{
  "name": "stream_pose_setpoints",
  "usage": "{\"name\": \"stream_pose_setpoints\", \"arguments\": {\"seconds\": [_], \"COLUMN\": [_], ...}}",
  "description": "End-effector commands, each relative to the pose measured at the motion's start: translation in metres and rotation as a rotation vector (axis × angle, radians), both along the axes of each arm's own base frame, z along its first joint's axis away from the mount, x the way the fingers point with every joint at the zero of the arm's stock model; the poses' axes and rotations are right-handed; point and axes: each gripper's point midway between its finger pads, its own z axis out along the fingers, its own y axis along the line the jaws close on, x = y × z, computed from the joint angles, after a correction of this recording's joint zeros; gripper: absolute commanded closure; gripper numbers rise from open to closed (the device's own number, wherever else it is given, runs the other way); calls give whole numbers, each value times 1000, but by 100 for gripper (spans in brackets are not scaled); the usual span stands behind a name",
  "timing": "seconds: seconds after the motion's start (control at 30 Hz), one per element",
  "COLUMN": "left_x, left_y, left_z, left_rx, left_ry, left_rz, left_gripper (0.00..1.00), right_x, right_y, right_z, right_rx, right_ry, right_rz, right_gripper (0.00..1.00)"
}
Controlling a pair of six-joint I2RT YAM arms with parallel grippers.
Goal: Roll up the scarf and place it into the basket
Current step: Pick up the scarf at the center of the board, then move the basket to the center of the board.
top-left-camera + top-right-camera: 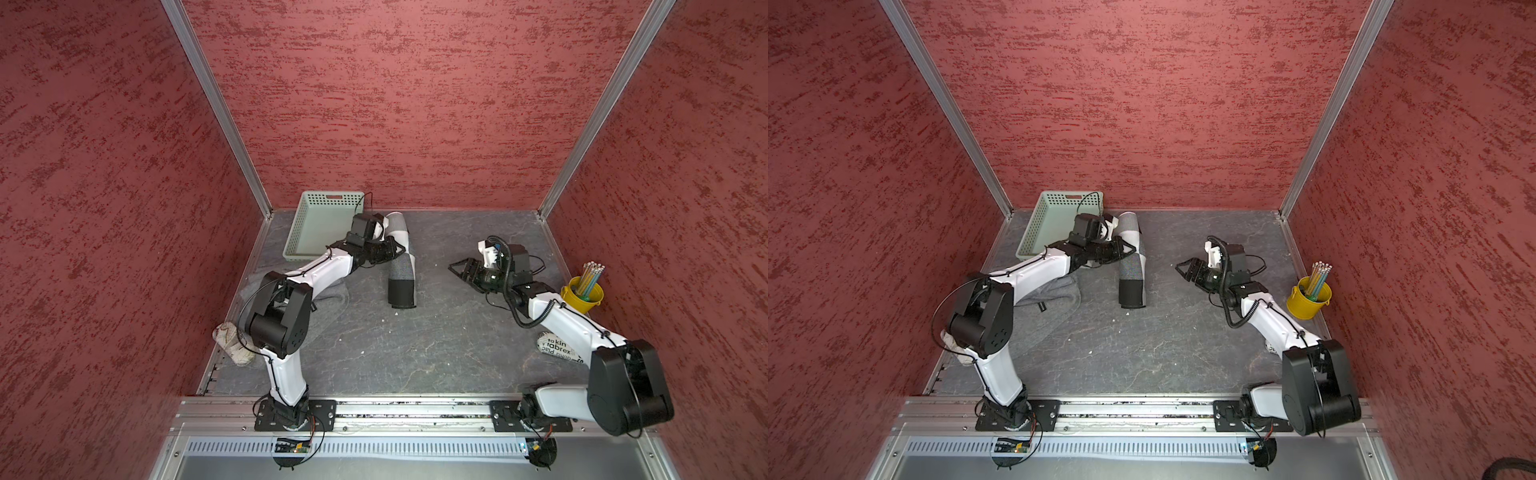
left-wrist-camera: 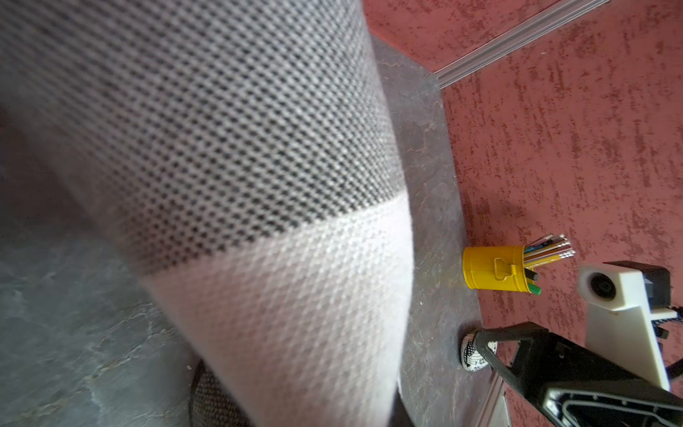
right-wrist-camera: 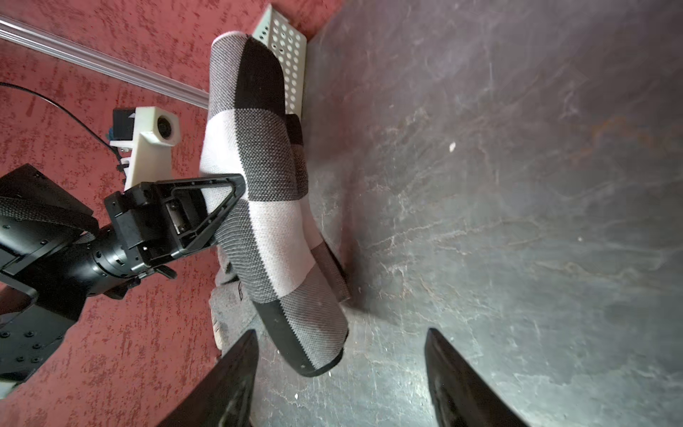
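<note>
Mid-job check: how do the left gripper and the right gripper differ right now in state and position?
The left gripper is closed on the rolled scarf near its middle; the right gripper stands open and holds nothing. The left gripper is close to the basket and touches the scarf; the right gripper is on the scarf's other side, clear of it. Both point inward toward the scarf.

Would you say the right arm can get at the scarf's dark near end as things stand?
Probably yes: the right gripper is open and faces the scarf across bare table, and the left gripper clamps the roll farther along, leaving that end free.
</note>
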Motion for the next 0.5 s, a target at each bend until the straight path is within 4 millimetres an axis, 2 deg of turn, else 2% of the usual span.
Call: {"name": "stream_pose_setpoints", "arguments": {"seconds": [0.0, 0.1, 0.2, 0.37, 0.47], "left_x": [5, 15, 30, 61, 81], "left_y": [21, 44, 71, 113, 133], "left_z": [75, 103, 118, 132, 133], "left_rx": [-36, -46, -29, -44, -72], "left_ry": [-152, -190, -221, -268, -280], "left_rz": [-76, -112, -128, -139, -142], "left_gripper": [100, 100, 100, 100, 100], "right_x": [9, 9, 8, 6, 4], "right_y": [-14, -19, -24, -33, -38], "right_z": [16, 19, 24, 31, 32], "right_rx": [-53, -66, -79, -97, -94], "right_ry": [-65, -84, -100, -123, -134], "right_rz": [-72, -101, -126, -181, -213], "right_gripper": [28, 29, 29, 30, 30]}}
